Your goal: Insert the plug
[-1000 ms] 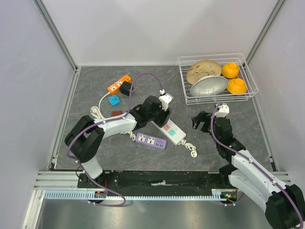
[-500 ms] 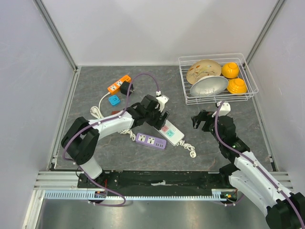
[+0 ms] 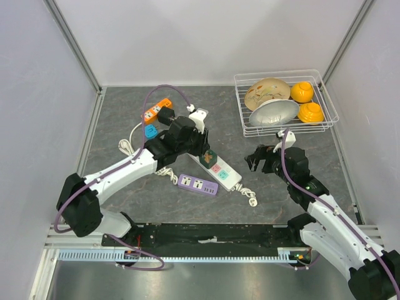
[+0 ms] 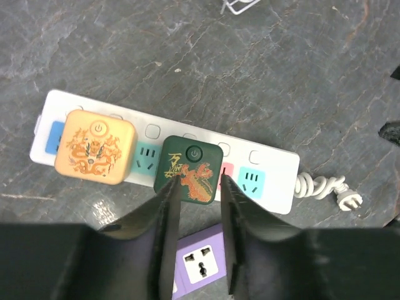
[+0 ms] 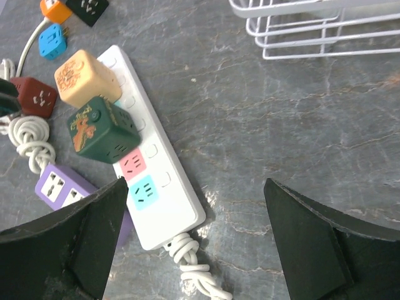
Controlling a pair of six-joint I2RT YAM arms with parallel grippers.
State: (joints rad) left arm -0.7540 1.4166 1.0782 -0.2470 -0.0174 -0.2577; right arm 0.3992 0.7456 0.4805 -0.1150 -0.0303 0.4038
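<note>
Green cube plug [image 4: 189,172] is seated on the white power strip [image 4: 282,181], directly below the left claw [image 4: 199,187]. That claw is nearly closed with nothing pinched, its fingers well above the cube and clear of it. Full pin seating is not confirmed: the cube looks slightly canted in the right wrist view. Risk: a finger catching a cube edge on a new descent would rock it out or drag the strip, which is not pinned down. The right claw [image 5: 195,187] is wide open and empty, off near the strip's cord end. Clearance is tight left of the green cube, where the orange cube [image 4: 94,152] is plugged in just beside. The purple strip [image 4: 200,265] lies under the fingers. Bare desk [image 4: 300,75] is open ahead and to the right, so straight up is judged the safest exit.
</note>
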